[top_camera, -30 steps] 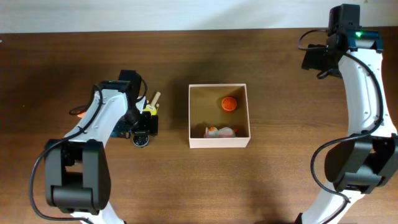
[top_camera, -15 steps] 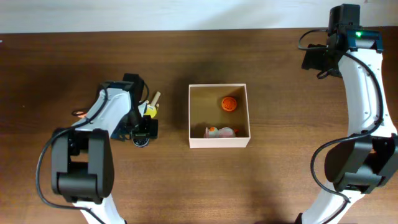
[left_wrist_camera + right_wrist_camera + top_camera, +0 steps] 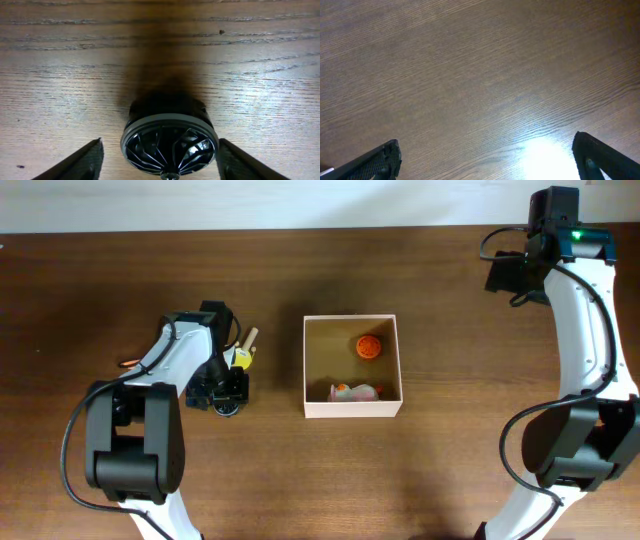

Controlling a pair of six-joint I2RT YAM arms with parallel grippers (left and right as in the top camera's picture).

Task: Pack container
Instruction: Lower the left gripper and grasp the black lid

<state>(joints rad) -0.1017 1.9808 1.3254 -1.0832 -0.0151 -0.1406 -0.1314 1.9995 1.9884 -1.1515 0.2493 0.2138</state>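
The container point(image 3: 351, 410) is a square cardboard box with cream walls at the table's middle. Inside lie an orange ball point(image 3: 368, 346) and a white-and-orange toy point(image 3: 353, 391). My left gripper point(image 3: 222, 393) is open, left of the box, straddling a black round wheel-like toy point(image 3: 227, 407); in the left wrist view the wheel point(image 3: 169, 145) sits between the spread fingers point(image 3: 160, 160), not touched. A yellow toy with a wooden stick point(image 3: 242, 350) lies beside the left arm. My right gripper point(image 3: 485, 155) is open and empty over bare wood at the far right.
A small orange piece point(image 3: 128, 362) shows left of the left arm. The right arm point(image 3: 580, 330) stands along the table's right side. The table's back edge runs along the top of the overhead view.
The left gripper has moved slightly down over the black wheel. The right arm has not moved.
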